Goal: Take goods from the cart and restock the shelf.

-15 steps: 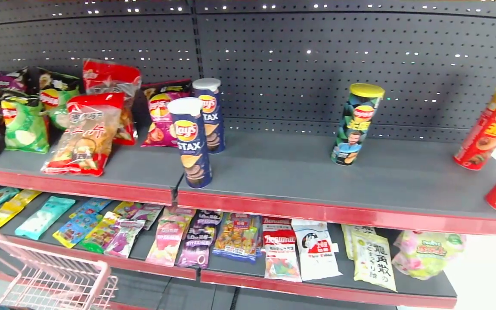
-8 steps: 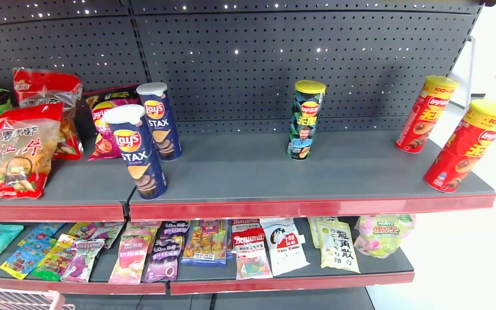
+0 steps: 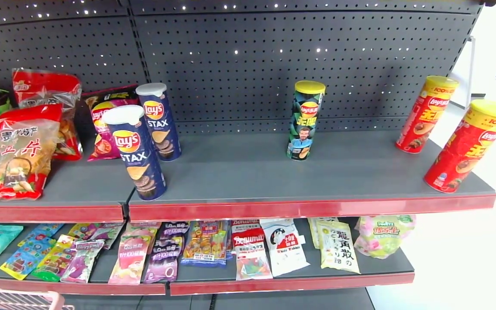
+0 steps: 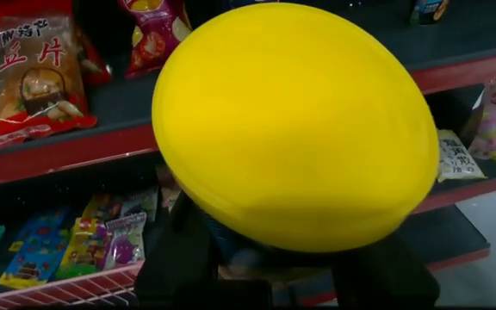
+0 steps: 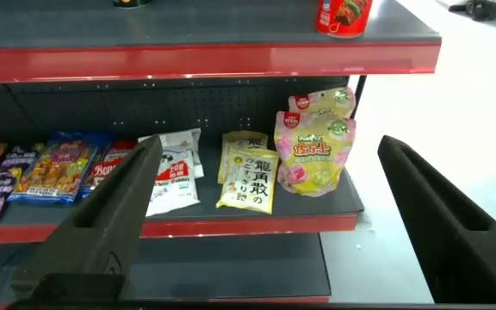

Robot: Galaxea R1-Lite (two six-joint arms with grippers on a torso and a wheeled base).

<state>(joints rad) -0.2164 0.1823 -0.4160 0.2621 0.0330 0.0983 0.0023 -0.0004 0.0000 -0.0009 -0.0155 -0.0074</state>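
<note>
Facing the grey shelf [image 3: 239,172], left gripper [image 4: 275,263] pinches the yellow-lidded can [image 4: 291,120] below its lid, likely light, rigid, slick; right gripper [image 5: 267,146] gapes.

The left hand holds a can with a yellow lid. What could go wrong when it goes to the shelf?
The yellow-lidded can covers much of the left wrist view, so aiming may be hard.
The front blue can stands close to the upper shelf front edge; a brush could tip it off.
The front red can at the right corner looks equally exposed.
</note>
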